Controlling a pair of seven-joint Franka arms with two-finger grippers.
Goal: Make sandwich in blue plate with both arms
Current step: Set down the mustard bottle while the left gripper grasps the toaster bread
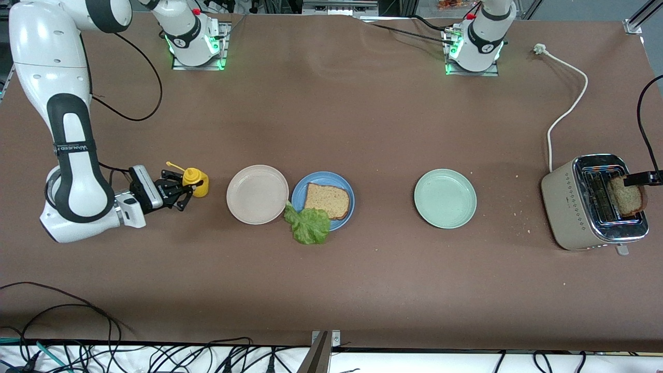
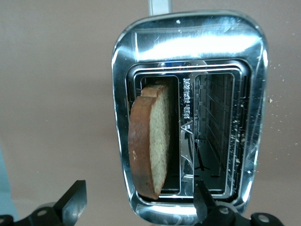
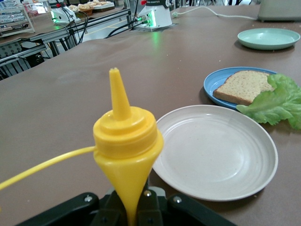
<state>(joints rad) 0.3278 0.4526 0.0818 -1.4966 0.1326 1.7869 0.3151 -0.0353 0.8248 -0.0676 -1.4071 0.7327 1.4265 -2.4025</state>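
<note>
On the blue plate [image 1: 346, 187] lies one brown bread slice [image 1: 325, 201]. The ruffled green lettuce leaf [image 1: 308, 224] hangs over the plate's rim nearest the front camera, onto the table. A second bread slice [image 1: 627, 196] stands up out of a toaster [image 1: 575, 207] slot at the left arm's end of the table. My left gripper [image 1: 641, 180] hovers over it, open, its fingers [image 2: 70, 202] straddling the bread slice [image 2: 150, 141]. My right gripper [image 1: 187, 192] is shut on a yellow squeeze bottle [image 1: 196, 182], which fills the right wrist view as the bottle [image 3: 124, 136].
A beige plate [image 1: 257, 194] touches the blue plate on the side toward the right arm's end. A pale green plate [image 1: 445, 198] sits between the blue plate and the toaster. The toaster's white cable [image 1: 567, 109] runs toward the left arm's base. Crumbs lie beside the toaster.
</note>
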